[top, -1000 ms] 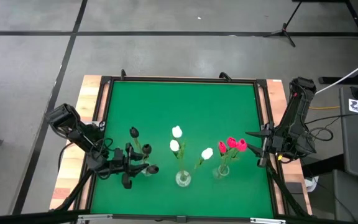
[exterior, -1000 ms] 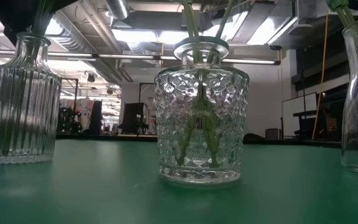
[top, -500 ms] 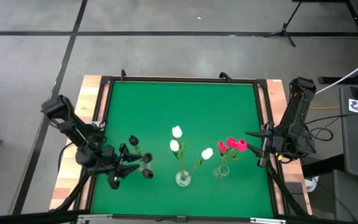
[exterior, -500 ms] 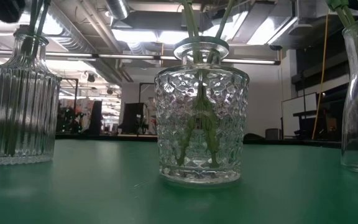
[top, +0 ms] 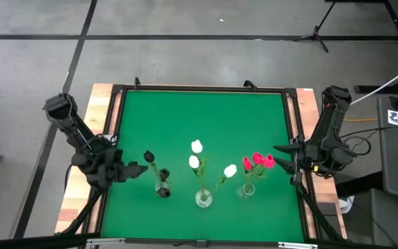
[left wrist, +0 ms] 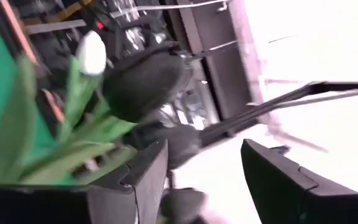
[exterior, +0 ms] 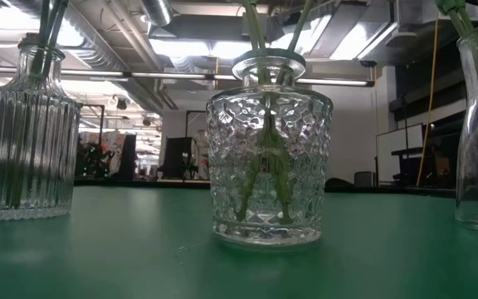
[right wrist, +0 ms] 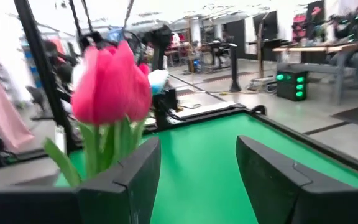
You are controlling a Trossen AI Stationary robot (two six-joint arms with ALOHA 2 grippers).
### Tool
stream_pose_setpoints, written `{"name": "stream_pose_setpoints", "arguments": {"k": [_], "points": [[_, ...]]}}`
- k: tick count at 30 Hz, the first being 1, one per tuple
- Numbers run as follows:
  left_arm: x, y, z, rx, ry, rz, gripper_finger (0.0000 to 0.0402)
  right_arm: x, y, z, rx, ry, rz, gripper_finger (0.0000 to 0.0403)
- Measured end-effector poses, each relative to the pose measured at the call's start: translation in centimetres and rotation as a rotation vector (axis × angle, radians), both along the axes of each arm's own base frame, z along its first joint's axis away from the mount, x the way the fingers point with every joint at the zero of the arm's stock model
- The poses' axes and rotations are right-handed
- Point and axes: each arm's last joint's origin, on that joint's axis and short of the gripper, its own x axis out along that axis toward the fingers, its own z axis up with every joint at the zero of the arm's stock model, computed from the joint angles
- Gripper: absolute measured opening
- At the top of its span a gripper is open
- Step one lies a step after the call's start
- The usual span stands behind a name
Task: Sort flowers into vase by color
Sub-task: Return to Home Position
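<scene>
Hovering just inside the left edge of the green table, my left gripper hangs with its fingers spread and nothing between them. The wrist view shows the gap wide and bare, dark tulip heads blurred beyond it. It points toward the ribbed vase, close beside it but not touching.

In that ribbed vase, at the left of the row, stand the black tulips, three dark heads fanned out above the glass. The low view shows thin green stems running down inside its fluted wall.

Moving to the middle, the dimpled vase holds the white tulips. Two heads stand up together, a third leans off toward the right.

Next along, the plain vase carries the red-pink tulips, clustered tight.

Out at the right edge of the table, my right gripper waits, fingers parted and empty, aimed at the pink heads, near them but apart.
</scene>
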Motion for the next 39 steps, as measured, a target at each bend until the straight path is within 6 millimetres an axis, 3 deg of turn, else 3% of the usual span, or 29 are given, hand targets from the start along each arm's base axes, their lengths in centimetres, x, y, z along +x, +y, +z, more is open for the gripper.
{"name": "stream_pose_setpoints", "arguments": {"k": [9,14,19,22,24,28,29,33,39], "points": [[-0.8,1.0,1.7,-0.169,-0.12,-0.117,0.02,-0.2,-0.5,0.9,0.104,-0.045,0.019,0.0209],[-2.3,2.6,3.8,0.044,-0.21,-0.07,0.02,-0.7,-1.6,2.4,0.025,-0.123,0.109,0.0209],[-4.3,4.8,6.1,0.342,-0.439,-0.055,0.02,-1.9,-4.4,4.7,-0.091,-0.344,0.19,0.0209],[-5.3,5.9,6.9,0.402,-0.529,-0.133,0.02,-2.7,-6.3,5.6,-0.153,-0.485,0.188,0.0209],[-5.8,6.7,7.1,0.362,-0.522,-0.179,0.02,-3.2,-7.5,5.8,-0.159,-0.533,0.179,0.0209],[-6.9,8.5,7.7,0.114,-0.556,-0.299,0.02,-3.9,-9.3,5.7,-0.135,-0.549,0.169,0.0209],[-7.1,8.8,7.8,0.128,-0.573,-0.294,0.02,-4.0,-9.6,5.6,-0.135,-0.552,0.171,0.0209],[-8.1,9.0,7.8,0.384,-0.746,-0.419,0.02,-4.3,-10.6,5.3,-0.14,-0.54,0.192,0.0209],[-9.8,9.4,7.4,0.663,-1.059,-0.559,0.02,-4.7,-11.9,8.0,-0.146,-0.485,0.277,0.0209]]}}
